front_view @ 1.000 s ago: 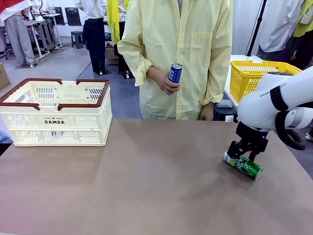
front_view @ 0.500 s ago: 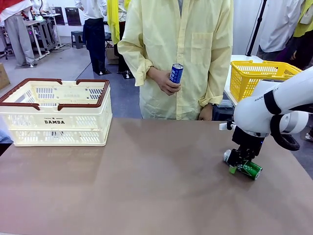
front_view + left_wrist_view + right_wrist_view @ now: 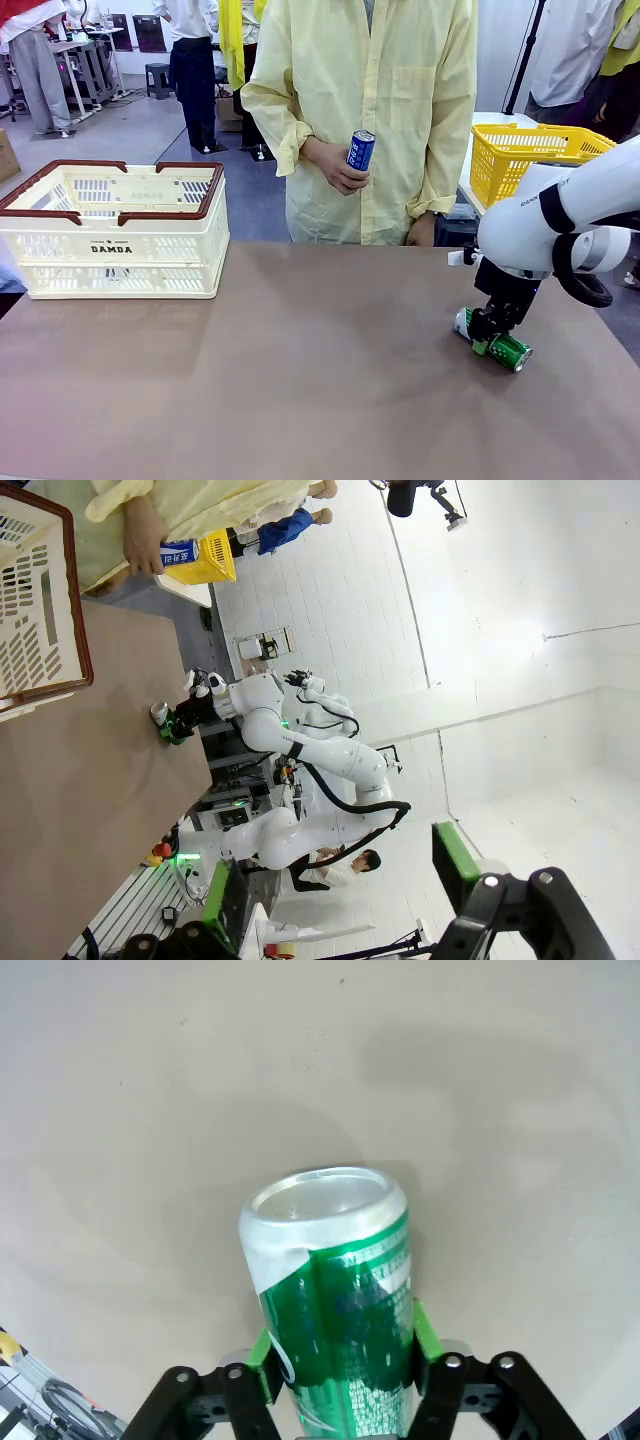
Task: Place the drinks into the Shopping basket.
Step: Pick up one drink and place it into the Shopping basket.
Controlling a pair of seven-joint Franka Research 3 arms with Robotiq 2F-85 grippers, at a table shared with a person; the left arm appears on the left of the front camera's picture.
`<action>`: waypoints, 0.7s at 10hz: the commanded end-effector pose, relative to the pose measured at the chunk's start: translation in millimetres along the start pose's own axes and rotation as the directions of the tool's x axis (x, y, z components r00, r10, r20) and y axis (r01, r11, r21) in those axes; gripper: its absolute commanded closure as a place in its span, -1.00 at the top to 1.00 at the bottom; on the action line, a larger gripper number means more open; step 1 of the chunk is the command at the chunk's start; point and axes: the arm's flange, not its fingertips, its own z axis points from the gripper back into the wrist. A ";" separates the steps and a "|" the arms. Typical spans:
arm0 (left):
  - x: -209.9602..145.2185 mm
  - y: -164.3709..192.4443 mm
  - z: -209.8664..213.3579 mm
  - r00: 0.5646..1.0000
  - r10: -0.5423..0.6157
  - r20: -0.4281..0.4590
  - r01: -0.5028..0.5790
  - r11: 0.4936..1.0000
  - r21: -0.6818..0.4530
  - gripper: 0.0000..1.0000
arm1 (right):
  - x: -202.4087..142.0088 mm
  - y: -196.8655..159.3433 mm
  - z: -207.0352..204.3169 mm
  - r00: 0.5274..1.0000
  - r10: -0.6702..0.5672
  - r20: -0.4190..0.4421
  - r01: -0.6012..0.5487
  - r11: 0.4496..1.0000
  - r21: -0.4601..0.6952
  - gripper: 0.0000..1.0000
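Right wrist view: right hand (image 3: 345, 1350) clenched on a green can (image 3: 330, 1260) lying sideways on the bench (image 3: 150, 1080), pads against both its sides. Left hand (image 3: 338, 880) released, fingers wide apart.

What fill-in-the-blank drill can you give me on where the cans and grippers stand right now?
1. The can between the right gripper's pads is ____ in colour.
2. That can lies on its ____ on the table.
3. The blue can is in the person's ____.
4. The left gripper is ____, with nothing between its fingers.

Missing words: green; side; hand; open.
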 end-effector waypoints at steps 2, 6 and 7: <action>-3.9 0.5 -1.1 1.000 -0.001 -0.001 0.001 1.000 0.012 1.00 | 3.8 -0.8 4.1 1.000 0.030 -0.001 -0.030 0.999 0.014 -1.00; -3.9 0.5 -1.1 1.000 -0.001 -0.001 0.001 1.000 0.012 1.00 | -71.6 -3.1 156.8 0.963 -0.267 -0.024 0.268 0.956 0.121 -1.00; -3.9 0.5 -1.1 1.000 -0.001 -0.001 0.001 1.000 0.012 1.00 | -103.4 -2.0 189.5 0.919 -0.394 0.011 0.390 0.912 0.127 -1.00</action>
